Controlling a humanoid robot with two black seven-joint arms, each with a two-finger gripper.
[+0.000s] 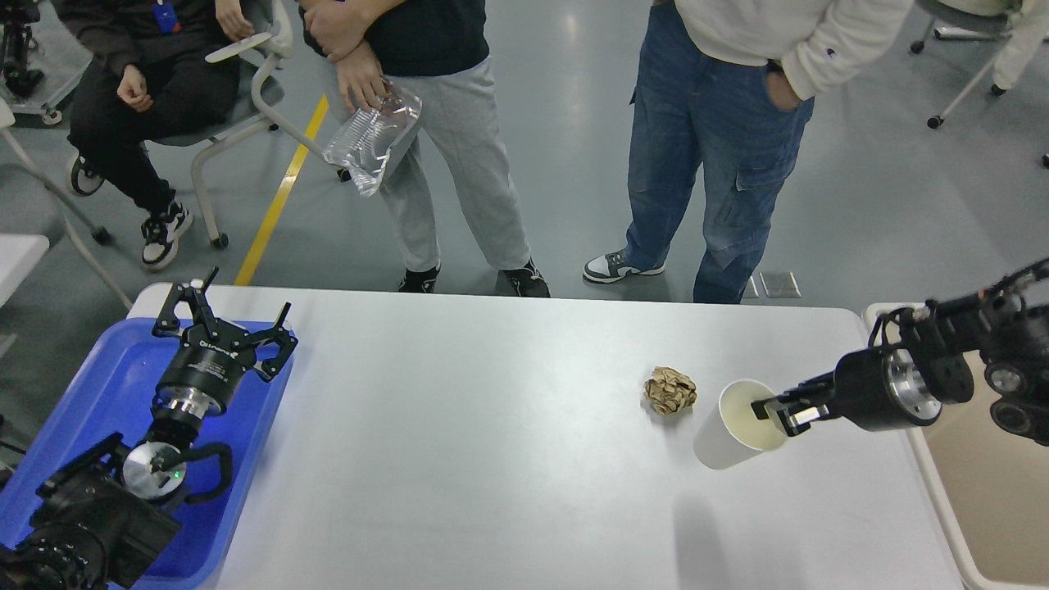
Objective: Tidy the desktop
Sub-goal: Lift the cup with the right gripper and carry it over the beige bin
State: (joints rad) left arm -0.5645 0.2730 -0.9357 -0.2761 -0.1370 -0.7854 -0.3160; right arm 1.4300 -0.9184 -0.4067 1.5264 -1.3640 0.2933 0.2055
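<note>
White desktop (492,459) spans the middle, right gripper (774,410) above its right end pinching a cup (733,426) rim beside a paper ball (669,390), left gripper (225,315) spread open over the tray (98,385) at left.

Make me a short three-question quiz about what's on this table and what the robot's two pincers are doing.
1. True or false: the left pincer hangs open over the blue tray.
2. What does the right pincer grip? A) crumpled paper ball B) rim of the white paper cup C) nothing
3. Fill in: the beige bin stands off the desktop's ____ end.

Key: 1 true; 2 B; 3 right.
</note>
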